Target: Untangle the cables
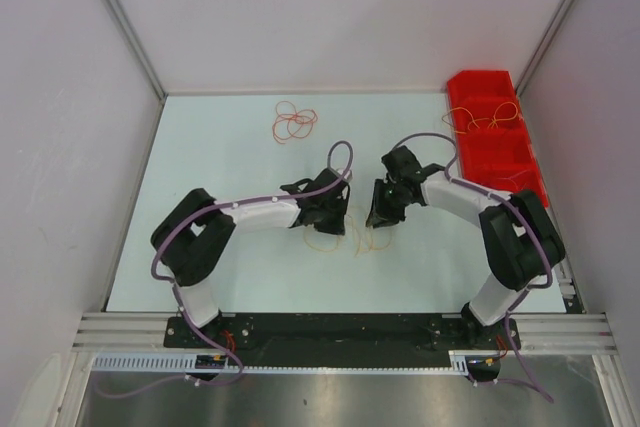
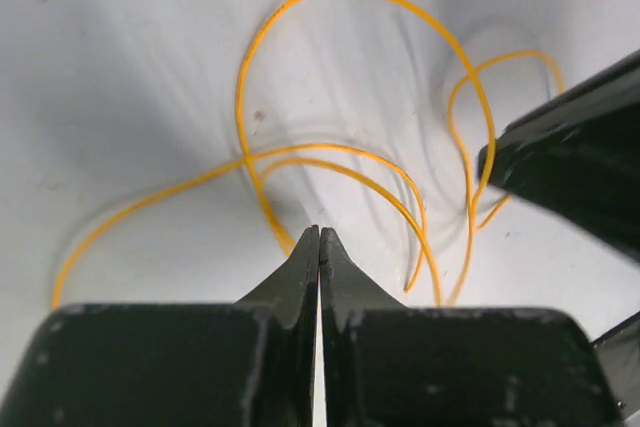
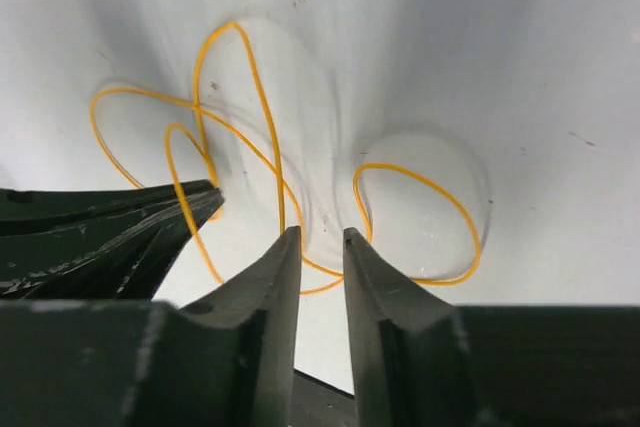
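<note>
An orange-yellow cable point(image 1: 322, 245) lies in loose loops on the white table between my two grippers. My left gripper point(image 1: 333, 227) is shut, its fingertips pressed together point(image 2: 319, 233). One strand of the cable point(image 2: 262, 197) runs in under its left fingertip, so it seems pinched there. My right gripper point(image 1: 378, 219) is open by a narrow gap point(image 3: 320, 235), low over the same cable point(image 3: 300, 262), and a strand crosses under the gap. Each wrist view shows the other gripper's fingers: the right one point(image 2: 570, 162), and the left one point(image 3: 120, 227) with a strand across its tip.
A tangle of red and orange cables point(image 1: 293, 124) lies at the back of the table. A red bin point(image 1: 480, 77) at the back right holds yellow cables point(image 1: 495, 119). White walls close in the table on three sides.
</note>
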You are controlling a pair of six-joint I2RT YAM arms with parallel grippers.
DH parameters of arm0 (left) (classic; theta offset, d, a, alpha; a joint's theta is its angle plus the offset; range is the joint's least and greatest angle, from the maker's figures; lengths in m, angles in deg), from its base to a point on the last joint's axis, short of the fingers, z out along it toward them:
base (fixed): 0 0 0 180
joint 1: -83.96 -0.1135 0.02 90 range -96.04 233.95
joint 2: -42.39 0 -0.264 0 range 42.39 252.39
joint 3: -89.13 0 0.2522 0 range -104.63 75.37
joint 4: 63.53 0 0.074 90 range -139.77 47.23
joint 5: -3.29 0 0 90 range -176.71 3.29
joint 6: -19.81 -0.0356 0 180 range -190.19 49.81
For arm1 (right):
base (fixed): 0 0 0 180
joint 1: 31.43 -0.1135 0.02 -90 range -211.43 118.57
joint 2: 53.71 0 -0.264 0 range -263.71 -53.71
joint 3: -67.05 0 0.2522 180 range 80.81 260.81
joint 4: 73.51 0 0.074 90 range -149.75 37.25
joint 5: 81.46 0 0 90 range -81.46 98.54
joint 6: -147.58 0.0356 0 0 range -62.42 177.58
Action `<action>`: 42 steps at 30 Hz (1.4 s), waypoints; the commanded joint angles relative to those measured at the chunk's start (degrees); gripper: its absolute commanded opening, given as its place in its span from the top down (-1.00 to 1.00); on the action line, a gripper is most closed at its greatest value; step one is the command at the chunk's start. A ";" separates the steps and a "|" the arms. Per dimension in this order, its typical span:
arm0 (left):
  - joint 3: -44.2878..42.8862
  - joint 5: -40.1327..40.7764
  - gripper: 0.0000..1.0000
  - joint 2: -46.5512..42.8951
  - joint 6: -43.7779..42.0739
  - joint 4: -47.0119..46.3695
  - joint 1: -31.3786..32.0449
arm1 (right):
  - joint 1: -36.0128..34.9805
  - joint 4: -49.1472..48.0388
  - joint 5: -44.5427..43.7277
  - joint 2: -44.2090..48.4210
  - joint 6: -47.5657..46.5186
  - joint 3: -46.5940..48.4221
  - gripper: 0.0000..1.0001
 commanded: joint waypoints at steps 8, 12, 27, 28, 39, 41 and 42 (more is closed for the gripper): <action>-4.02 7.73 0.37 -15.87 -4.61 15.27 -1.34 | 2.71 1.87 -4.56 9.45 1.79 1.09 -0.39; -4.55 6.93 0.08 -19.65 -5.30 20.10 -3.97 | 0.53 2.22 -6.75 13.40 4.60 1.18 -0.85; 9.24 8.42 -0.47 -50.41 -13.58 28.46 -14.00 | -14.07 3.28 -27.50 3.40 19.63 1.97 -0.99; 9.42 8.86 -0.53 -52.16 -13.31 28.45 -14.09 | -14.51 3.98 -29.59 2.52 20.25 3.45 -1.00; 12.59 9.22 -0.53 -58.94 -12.69 24.94 -14.00 | -18.82 5.91 -34.00 -6.01 22.10 9.87 -0.99; 13.03 8.87 -0.53 -59.56 -12.69 24.50 -14.00 | -19.61 7.23 -34.79 -8.12 22.19 11.19 -1.00; 13.03 8.78 -0.53 -60.08 -12.78 24.33 -14.00 | -19.87 7.76 -35.49 -8.82 22.19 12.59 -0.99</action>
